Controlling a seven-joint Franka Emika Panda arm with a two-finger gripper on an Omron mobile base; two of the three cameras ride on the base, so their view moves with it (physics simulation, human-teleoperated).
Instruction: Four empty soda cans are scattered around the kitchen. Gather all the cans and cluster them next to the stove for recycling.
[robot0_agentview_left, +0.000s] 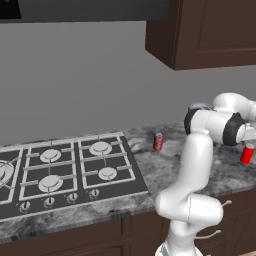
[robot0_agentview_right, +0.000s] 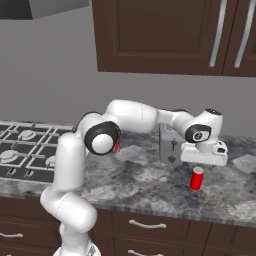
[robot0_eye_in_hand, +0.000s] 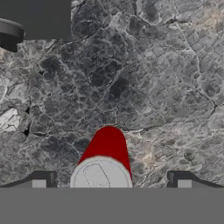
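Note:
One red soda can (robot0_agentview_right: 197, 179) stands upright on the marble counter, right of the middle. My gripper (robot0_agentview_right: 201, 165) hangs just above it, open. In the hand view the can (robot0_eye_in_hand: 106, 158) shows its silver top directly between the two dark fingertips (robot0_eye_in_hand: 40, 181), which stand wide on either side without touching it. The same can (robot0_agentview_left: 247, 153) appears at the right edge of the left base view. A second soda can (robot0_agentview_left: 158, 141) stands near the stove's (robot0_agentview_left: 65, 172) right edge; a red sliver of it (robot0_agentview_right: 117, 146) peeks from behind my elbow.
A silver toaster (robot0_agentview_right: 169, 145) stands against the wall just behind my forearm, left of the hand. Dark wooden cabinets (robot0_agentview_right: 160, 35) hang overhead. The counter's front edge (robot0_agentview_right: 165, 206) runs close below the near can. My arm's elbow (robot0_agentview_right: 102, 137) stretches over the counter between stove and toaster.

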